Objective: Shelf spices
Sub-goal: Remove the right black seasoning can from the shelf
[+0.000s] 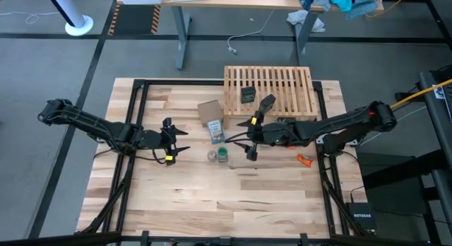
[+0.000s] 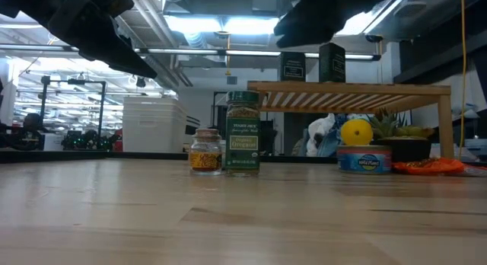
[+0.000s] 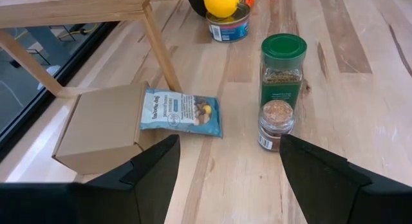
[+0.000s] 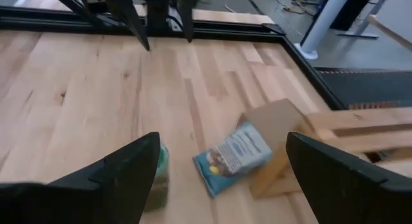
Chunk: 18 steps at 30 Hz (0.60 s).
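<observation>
The green bottle (image 1: 222, 155) and the small clear glass jar (image 1: 211, 156) stand side by side on the table; they also show in the low view (image 2: 243, 132) (image 2: 205, 150) and the left wrist view (image 3: 282, 69) (image 3: 275, 124). Two dark tins (image 1: 248, 95) (image 1: 267, 103) stand on top of the wooden slatted shelf (image 1: 282, 87). My left gripper (image 1: 176, 141) is open and empty, left of the jar. My right gripper (image 1: 248, 138) is open and empty, between the bottle and the shelf's near edge, above the table.
A brown cardboard box (image 1: 210, 112) and a blue-and-white packet (image 1: 216, 131) lie left of the shelf's near corner. A lemon (image 2: 356, 132) and a flat can (image 2: 364, 158) sit in front of the shelf. An orange item (image 1: 304, 160) lies to the right.
</observation>
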Each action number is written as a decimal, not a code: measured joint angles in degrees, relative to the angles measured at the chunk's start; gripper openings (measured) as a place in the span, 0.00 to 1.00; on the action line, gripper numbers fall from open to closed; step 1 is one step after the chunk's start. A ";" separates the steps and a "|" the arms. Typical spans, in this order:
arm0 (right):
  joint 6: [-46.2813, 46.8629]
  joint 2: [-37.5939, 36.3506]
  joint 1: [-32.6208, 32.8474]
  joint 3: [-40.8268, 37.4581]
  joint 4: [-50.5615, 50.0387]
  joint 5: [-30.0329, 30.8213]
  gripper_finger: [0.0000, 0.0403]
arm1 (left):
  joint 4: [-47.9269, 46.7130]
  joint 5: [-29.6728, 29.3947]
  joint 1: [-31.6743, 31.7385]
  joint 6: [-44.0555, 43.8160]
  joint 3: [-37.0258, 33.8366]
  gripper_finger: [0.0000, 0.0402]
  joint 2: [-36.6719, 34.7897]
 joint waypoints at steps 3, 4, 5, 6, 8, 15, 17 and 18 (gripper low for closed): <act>0.00 -2.36 0.10 0.00 -3.92 2.53 0.85 | 0.00 -0.02 0.00 0.00 0.00 0.65 0.00; 0.02 -3.06 0.53 -0.02 -5.20 3.43 0.85 | 0.00 -0.01 0.00 0.00 0.01 0.65 0.00; 0.00 -3.69 0.92 -0.02 -5.85 4.22 0.85 | 0.00 -0.01 0.00 0.00 0.00 0.65 -0.02; 0.00 -4.15 1.53 -0.02 -6.17 4.80 0.85 | 0.00 -0.02 0.00 0.00 0.00 0.65 0.00; -0.44 -5.15 3.37 -0.02 -6.75 4.91 0.85 | 0.02 -0.02 0.00 0.00 0.02 0.65 0.00; -2.60 -11.31 11.46 -0.04 -7.89 9.08 0.85 | 0.00 -0.01 0.00 0.01 0.00 0.65 0.00; -2.99 -13.45 14.06 -0.04 -7.96 12.08 0.85 | 0.00 -0.01 -0.01 0.00 0.01 0.65 -0.01; -3.02 -14.59 15.43 -0.04 -8.12 13.56 0.85 | 0.00 0.00 0.00 0.00 0.00 0.65 0.00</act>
